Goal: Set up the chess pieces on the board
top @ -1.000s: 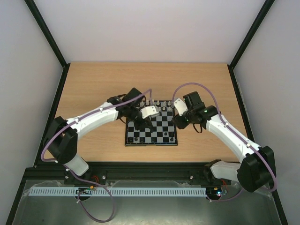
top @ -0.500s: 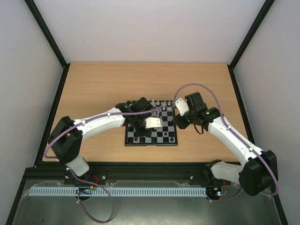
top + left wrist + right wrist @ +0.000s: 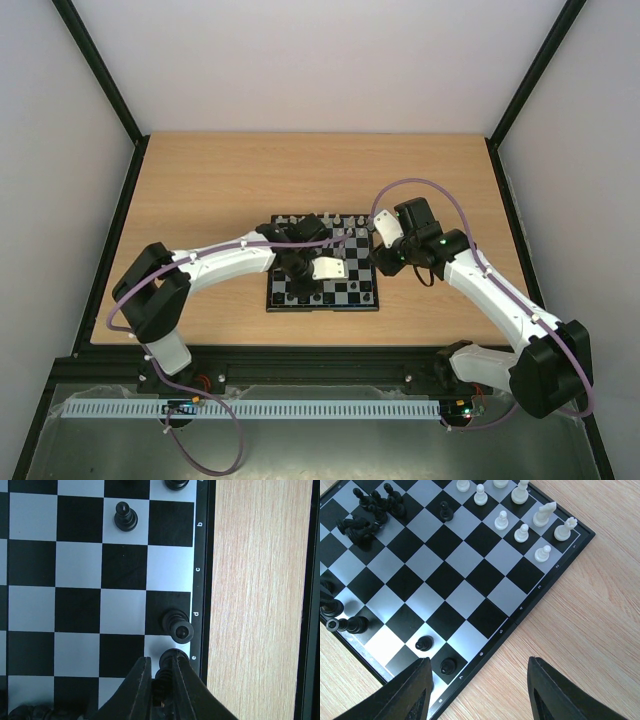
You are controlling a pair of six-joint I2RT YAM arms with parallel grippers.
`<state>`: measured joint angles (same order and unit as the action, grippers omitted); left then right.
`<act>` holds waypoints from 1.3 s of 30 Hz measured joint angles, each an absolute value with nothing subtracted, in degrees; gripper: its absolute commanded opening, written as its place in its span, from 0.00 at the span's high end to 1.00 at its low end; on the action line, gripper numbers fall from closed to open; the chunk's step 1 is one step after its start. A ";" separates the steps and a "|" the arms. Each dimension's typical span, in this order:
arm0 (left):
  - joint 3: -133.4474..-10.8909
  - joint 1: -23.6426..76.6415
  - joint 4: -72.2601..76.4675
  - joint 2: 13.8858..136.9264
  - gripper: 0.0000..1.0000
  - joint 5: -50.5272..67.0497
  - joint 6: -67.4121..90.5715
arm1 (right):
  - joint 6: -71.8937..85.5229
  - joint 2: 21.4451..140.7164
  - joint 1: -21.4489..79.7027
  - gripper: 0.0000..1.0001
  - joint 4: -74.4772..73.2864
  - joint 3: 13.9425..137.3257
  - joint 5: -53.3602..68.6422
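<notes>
The board (image 3: 350, 262) lies mid-table between both arms. My left gripper (image 3: 161, 672) is shut on a black chess piece (image 3: 174, 661), held over the light square marked e by the board's near rim (image 3: 202, 575). Another black piece (image 3: 178, 625) stands on the square beside it, and a black pawn (image 3: 125, 517) stands further along. My right gripper (image 3: 479, 666) hangs open over the board's right rim (image 3: 520, 615), nothing between its fingers (image 3: 415, 690). White pieces (image 3: 521, 532) stand in two rows at the far end. A heap of black pieces (image 3: 372, 510) lies on the board.
Two black pawns (image 3: 424, 642) (image 3: 447, 666) stand close to my right gripper's left finger. More black pieces (image 3: 350, 625) stand along the board's near edge. Bare wooden table (image 3: 200, 190) surrounds the board, bounded by a black frame (image 3: 130, 190).
My left gripper has carried the black piece rightward and toward the board's near edge. The right gripper shifted slightly to the right, then held still.
</notes>
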<state>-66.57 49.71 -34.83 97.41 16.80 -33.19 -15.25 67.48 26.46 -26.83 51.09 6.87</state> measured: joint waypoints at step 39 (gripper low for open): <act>-65.98 49.98 -36.14 99.50 0.80 17.76 -33.63 | -15.25 67.51 26.30 0.48 -26.74 50.92 7.07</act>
